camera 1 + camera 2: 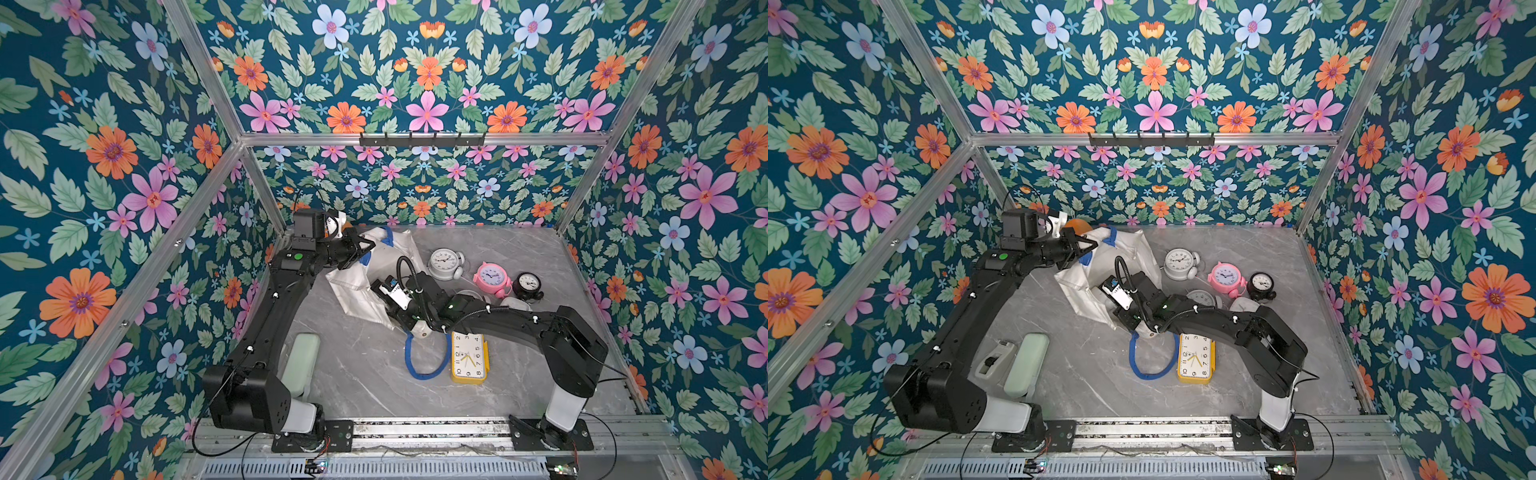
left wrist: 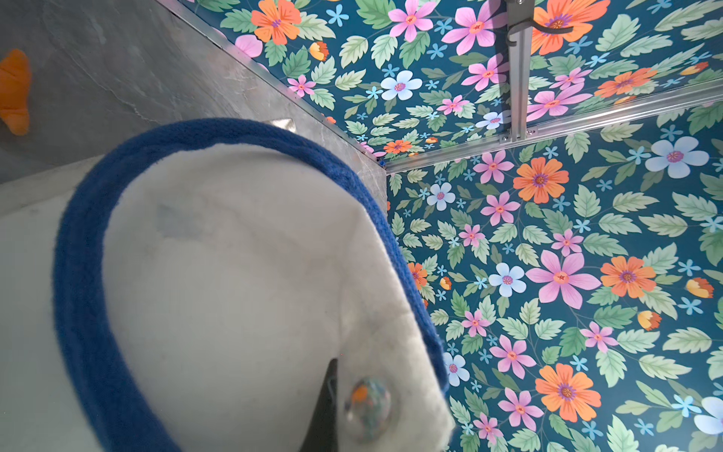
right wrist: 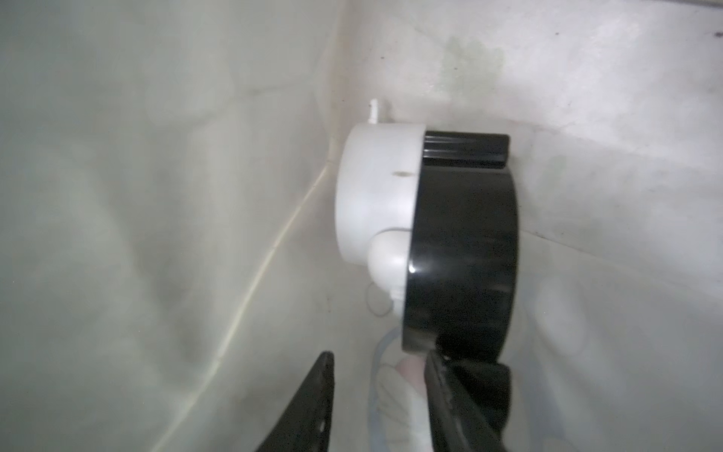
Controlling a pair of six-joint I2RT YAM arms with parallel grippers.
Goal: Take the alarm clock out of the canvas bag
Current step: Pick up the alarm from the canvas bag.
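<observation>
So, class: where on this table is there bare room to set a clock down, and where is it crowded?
Bare: the table between the green case and the blue handle, and the far strip behind the grey clock. Crowded: around the pink clock, black clock and yellow clock.

Canvas bag (image 1: 358, 286) hides alarm clock's (image 3: 461, 242) dial

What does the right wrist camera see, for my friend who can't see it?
A round black-and-white alarm clock lies inside the white bag, beside a seam. The right gripper is close to it, fingers apart, one finger at the clock's black rim.
</observation>
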